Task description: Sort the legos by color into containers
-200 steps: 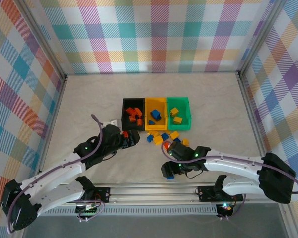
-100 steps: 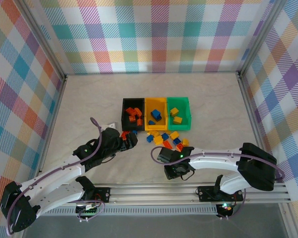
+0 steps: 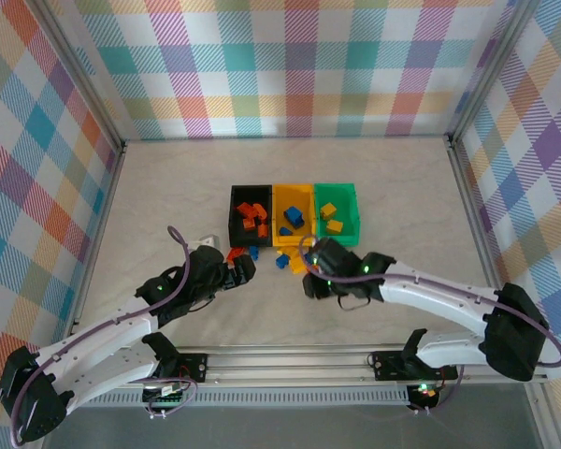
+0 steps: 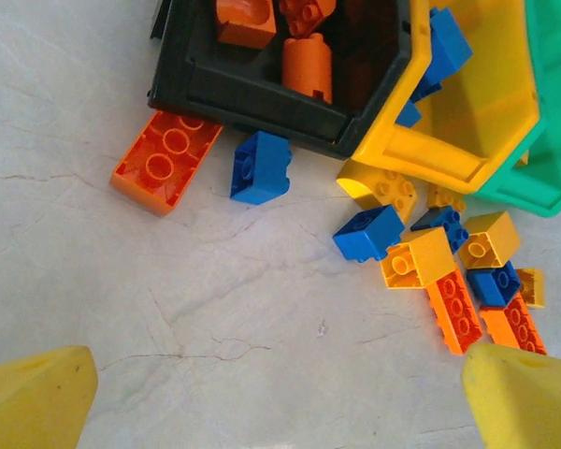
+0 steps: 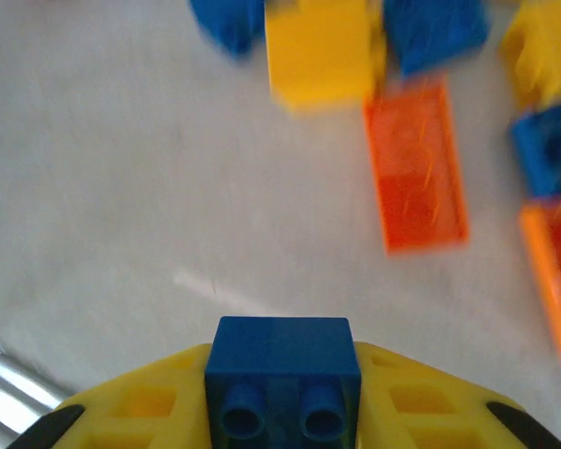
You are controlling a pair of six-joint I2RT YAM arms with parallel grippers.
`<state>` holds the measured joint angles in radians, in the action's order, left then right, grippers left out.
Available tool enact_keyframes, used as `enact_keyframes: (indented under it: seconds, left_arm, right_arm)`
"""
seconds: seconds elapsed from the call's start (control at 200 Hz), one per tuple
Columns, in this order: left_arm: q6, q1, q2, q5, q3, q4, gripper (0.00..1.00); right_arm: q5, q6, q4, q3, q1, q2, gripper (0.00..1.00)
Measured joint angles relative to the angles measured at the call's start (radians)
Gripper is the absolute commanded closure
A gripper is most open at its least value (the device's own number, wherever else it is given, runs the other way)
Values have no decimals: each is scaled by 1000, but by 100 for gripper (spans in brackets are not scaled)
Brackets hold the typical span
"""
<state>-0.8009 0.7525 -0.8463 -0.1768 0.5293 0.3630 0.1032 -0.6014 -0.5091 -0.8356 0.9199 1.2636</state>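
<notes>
Clamped tight in the right claw (image 5: 283, 398): one blue brick (image 5: 283, 360), studs toward the camera, pinched between the yellow pads (image 5: 140, 407). Beyond it, all blurred, a flat orange plate (image 5: 416, 164), a yellow brick (image 5: 323, 47) and more blue at the edges, scattered on the pale surface (image 5: 122, 187).

From above, the right claw (image 3: 310, 279) at the near side of the loose pile (image 3: 304, 260), just in front of the yellow-orange bin (image 3: 293, 242).

Over on the left, a very different story: left claw (image 3: 244, 268) spread wide, gripping nothing, hovering near the front of the black bin (image 3: 233, 215). In its own view, just yellow fingertips (image 4: 33, 402) low in the corners, with bare cracked surface between.

Down by the black bin's wall (image 4: 262, 98), a flat orange-red plate (image 4: 165, 161) lying right against the corner, and a lone blue brick (image 4: 260, 166) just beside it. Further right, a rounded yellow piece (image 4: 379, 187) tucked at the yellow-orange bin's corner (image 4: 421, 150), then a huddle of blue, yellow and orange legos (image 4: 453, 309) below the green bin (image 4: 542, 187).

Inside the three joined bins: orange-red pieces (image 3: 252, 217) in the black, blue ones (image 3: 293, 217) in the yellow-orange, yellow ones (image 3: 329, 215) in the green (image 3: 354, 215).
</notes>
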Motion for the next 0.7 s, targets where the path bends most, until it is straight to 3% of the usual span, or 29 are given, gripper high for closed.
enact_keyframes:
  seconds: [0.235, 0.505, 0.7]
  left_arm:
    - [-15, 0, 6, 4, -30, 1, 0]
    - [-15, 0, 6, 16, -30, 2, 0]
    - [-14, 0, 6, 19, -29, 4, 0]
  right_arm:
    - [-56, 130, 87, -380, -174, 350, 68]
    - [-66, 177, 75, -664, -240, 667, 64]
    - [-79, 171, 61, -707, -254, 721, 35]
